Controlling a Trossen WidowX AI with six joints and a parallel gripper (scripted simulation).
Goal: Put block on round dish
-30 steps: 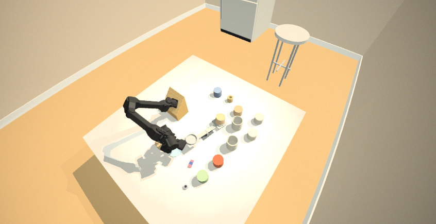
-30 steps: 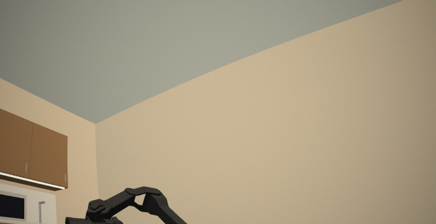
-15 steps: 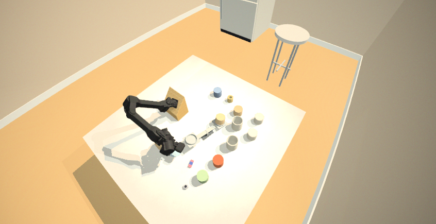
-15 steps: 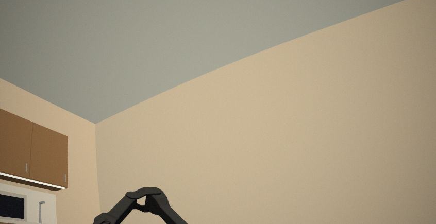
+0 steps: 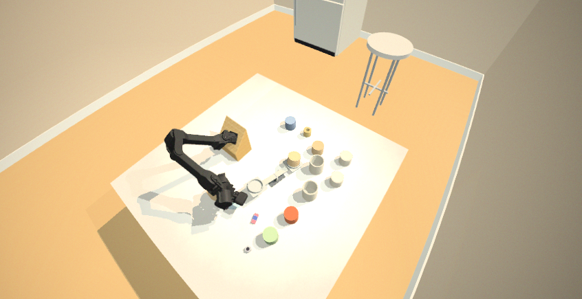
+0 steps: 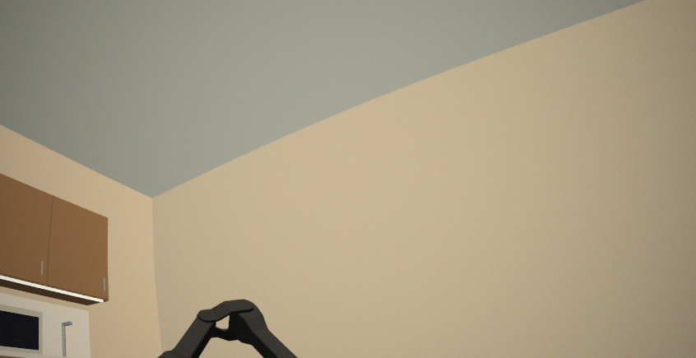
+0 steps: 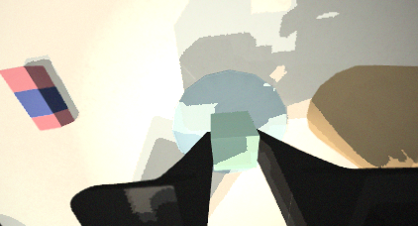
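Note:
My gripper (image 7: 231, 135) is shut on the green block (image 7: 235, 125). In the wrist view the block overlaps the near part of the round pale blue dish (image 7: 230, 91); whether it touches the dish is not clear. In the top view the arm hides the fingers, the block and most of the dish. A tan cup (image 7: 371, 114) (image 5: 210, 195) stands off the balance beside the dish, partly behind the arm. The other tan cup (image 5: 294, 158) stands on the far end of the balance (image 5: 270, 180). The near pan (image 5: 254, 185) holds no cup.
A striped eraser-like piece (image 5: 254, 218) (image 7: 41, 101) lies near the dish. A red cylinder (image 5: 291, 214), a green cylinder (image 5: 270, 235) and two grey cups (image 5: 309, 190) (image 5: 316, 164) stand farther off. A slanted wooden board (image 5: 243, 142) is by the arm's base.

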